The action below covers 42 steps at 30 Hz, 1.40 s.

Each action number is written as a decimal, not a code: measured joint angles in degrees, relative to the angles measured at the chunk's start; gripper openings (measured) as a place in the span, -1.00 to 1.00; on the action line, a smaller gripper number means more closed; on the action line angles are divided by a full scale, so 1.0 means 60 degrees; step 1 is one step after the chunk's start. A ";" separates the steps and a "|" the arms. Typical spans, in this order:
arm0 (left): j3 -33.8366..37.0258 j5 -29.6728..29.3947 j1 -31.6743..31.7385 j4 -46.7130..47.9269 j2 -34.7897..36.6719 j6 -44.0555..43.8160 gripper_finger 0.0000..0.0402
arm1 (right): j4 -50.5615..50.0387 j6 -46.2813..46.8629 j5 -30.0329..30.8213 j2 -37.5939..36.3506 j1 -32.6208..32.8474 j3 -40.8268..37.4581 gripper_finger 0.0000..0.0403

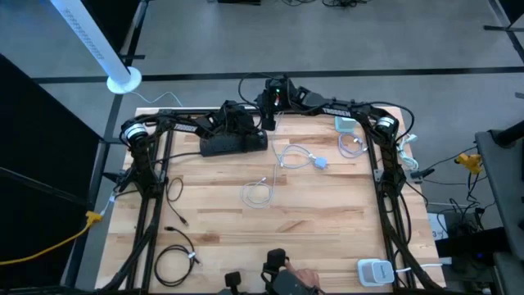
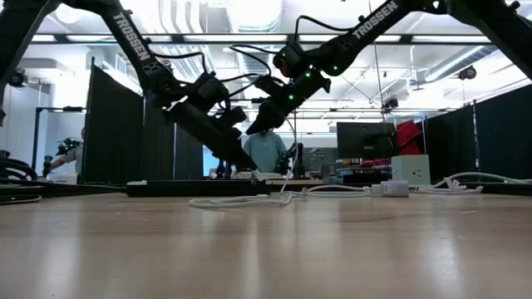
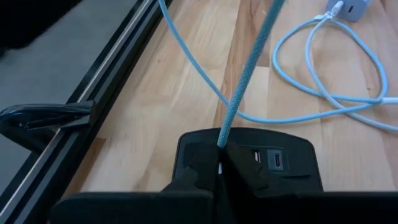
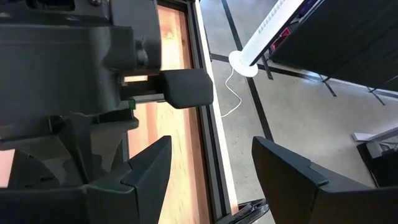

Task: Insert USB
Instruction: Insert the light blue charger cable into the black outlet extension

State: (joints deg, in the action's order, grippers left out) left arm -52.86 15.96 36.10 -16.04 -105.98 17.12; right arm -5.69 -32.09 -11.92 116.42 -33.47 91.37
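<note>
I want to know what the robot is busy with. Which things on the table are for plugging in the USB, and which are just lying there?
For the job:
left gripper, shut on the braided cable
black hub
right gripper, open, near the hub

Just lying about:
white cables
black cable loop
white charger

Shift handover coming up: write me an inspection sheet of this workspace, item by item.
Surface: wooden table, cables in the middle.
Job's things: black hub at the far edge; braided cable runs to its face.
Clutter: white charger at the near right corner, adapter far right.
Grippers: left gripper shut on the braided cable at the hub; right gripper open, above the table's far edge.
Cables: light blue cable coiled mid-table; black cable coiled near left.
Surroundings: person behind the table, dark partitions.
</note>
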 joint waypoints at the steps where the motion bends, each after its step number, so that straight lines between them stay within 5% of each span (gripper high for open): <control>1: 0.0006 -0.0002 0.0000 0.0092 0.0078 0.0038 -1.00 | 0.0000 0.0003 0.0000 0.0000 0.0000 0.0000 0.03; 42: -0.0004 -0.0347 -0.0357 -0.0333 0.0067 0.0325 -1.00 | 0.0047 0.0021 -0.0022 0.0000 0.0058 0.0000 0.04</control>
State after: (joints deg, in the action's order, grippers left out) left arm -52.88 13.88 33.95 -18.04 -105.58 19.08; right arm -5.41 -31.97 -12.05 116.42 -33.12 91.37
